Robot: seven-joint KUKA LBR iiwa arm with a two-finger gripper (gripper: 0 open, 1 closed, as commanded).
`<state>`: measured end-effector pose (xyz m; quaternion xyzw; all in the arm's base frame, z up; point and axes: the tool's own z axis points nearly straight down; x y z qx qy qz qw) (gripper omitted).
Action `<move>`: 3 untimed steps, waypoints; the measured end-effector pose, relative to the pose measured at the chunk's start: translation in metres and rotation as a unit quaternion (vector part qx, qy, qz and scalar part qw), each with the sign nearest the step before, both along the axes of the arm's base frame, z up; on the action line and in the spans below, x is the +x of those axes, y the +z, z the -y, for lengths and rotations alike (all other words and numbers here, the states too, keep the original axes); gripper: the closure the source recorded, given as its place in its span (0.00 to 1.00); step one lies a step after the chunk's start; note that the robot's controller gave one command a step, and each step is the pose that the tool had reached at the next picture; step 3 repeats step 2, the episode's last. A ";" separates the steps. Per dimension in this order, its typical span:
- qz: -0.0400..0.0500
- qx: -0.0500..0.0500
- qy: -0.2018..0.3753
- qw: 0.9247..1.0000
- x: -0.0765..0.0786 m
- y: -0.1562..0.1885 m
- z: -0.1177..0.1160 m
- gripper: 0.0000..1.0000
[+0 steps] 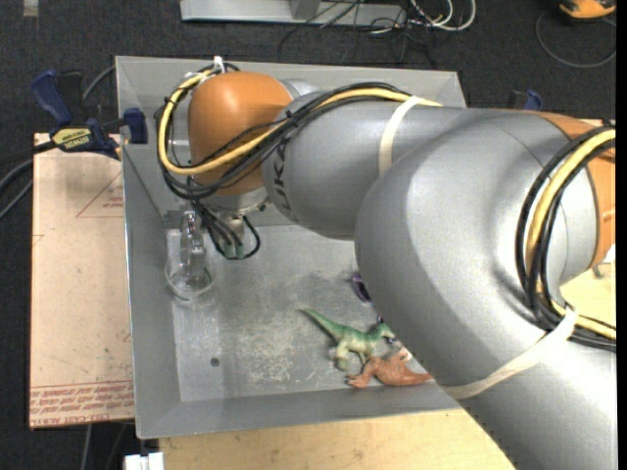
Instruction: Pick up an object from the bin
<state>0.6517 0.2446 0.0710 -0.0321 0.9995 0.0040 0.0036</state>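
Clear cup [188, 274] on the floor of the bin [245, 351] by its left wall, not yet lifted, just under the claw [194, 241]; cannot tell whether open or closed; by the look of it, grip and lift left to do.

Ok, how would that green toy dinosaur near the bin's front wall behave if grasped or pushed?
The green toy dinosaur looks small and moulded, so probably light and fairly stiff, though its thin tail may flex. A push would likely pivot it rather than roll it, nudging the orange toy dinosaur beside it.
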 end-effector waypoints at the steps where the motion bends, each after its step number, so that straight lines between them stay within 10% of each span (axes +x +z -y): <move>1: 0.000 0.000 0.000 1.000 0.000 0.000 0.000 1.00; 3: -0.001 -0.001 0.000 1.000 -0.001 0.005 0.000 1.00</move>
